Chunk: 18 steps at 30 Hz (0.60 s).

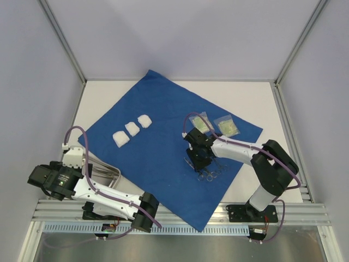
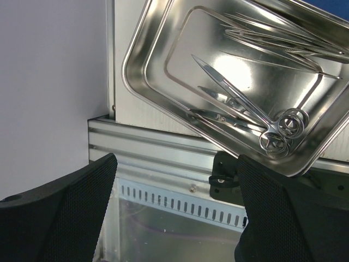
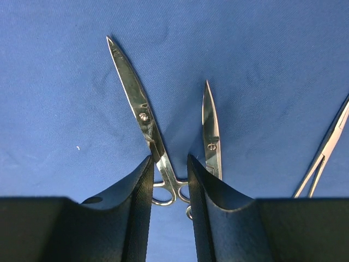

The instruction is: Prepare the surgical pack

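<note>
Blue cloth [image 1: 158, 109] lies spread flat, directly under my right pincer [image 3: 170, 164] and runs out on every side of it. No edge is folded in, as far as I can see.

Right pincer: fingers narrow, low over the cloth, with the handle end of the first scissors [image 3: 136, 103] between them. Cannot tell whether I pinch it or only straddle it. The second scissors [image 3: 211, 131] lie just beside, handle hidden behind my right-hand finger. A third slim tool [image 3: 322, 158] lies further off to that side.

Laid out on the cloth:
- three white gauze pads [image 1: 132, 129] in a row, well apart from the right pincer, toward the left arm's side
- two clear packets [image 1: 215, 124] near the right pincer, on its far side
- the steel tools beneath it

Left pincer [image 2: 175, 164]: wide, holding nothing, hanging over the near rail [image 2: 163, 147], off the cloth. Just beyond its fingertips sits the steel tray [image 2: 163, 38], with the tray scissors [image 2: 240, 106] and long tweezers [image 2: 283, 38] inside.

Judgement: roughly midway. The cloth is spread and part of the contents is set out. What seems left is moving the tray's remaining tools across, then wrapping the cloth around the lot. No fold is begun yet.
</note>
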### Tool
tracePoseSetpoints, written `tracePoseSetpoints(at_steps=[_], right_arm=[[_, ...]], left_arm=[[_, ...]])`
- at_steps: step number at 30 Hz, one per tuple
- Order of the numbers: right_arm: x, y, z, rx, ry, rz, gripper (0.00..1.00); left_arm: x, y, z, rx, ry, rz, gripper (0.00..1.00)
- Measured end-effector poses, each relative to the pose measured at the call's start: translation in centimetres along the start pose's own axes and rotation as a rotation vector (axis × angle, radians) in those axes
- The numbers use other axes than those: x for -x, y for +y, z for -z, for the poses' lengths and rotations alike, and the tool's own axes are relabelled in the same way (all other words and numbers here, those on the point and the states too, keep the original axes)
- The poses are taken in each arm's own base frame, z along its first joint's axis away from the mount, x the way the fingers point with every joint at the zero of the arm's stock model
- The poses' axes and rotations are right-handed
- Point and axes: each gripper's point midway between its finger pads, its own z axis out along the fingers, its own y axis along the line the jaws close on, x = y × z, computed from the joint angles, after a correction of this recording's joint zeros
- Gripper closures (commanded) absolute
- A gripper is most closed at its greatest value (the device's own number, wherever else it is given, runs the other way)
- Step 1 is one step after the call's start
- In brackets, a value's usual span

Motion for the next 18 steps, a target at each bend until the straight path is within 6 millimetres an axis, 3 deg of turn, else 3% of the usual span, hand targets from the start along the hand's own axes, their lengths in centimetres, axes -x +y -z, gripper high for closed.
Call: tracePoseSetpoints(at_steps=[10,18], right_arm=[[-0.16,0.1,-0.08,-0.025,-0.022,0.049,0.68],[-0.16,-0.31,-0.17,-0.072,-0.029,0.09,0.96]], left_arm=[[0.0,0.04,0.15,0.013,0.0,-0.006,0.0],[-0.08,0.03,0.07,0.006,0.005,0.004,0.0]])
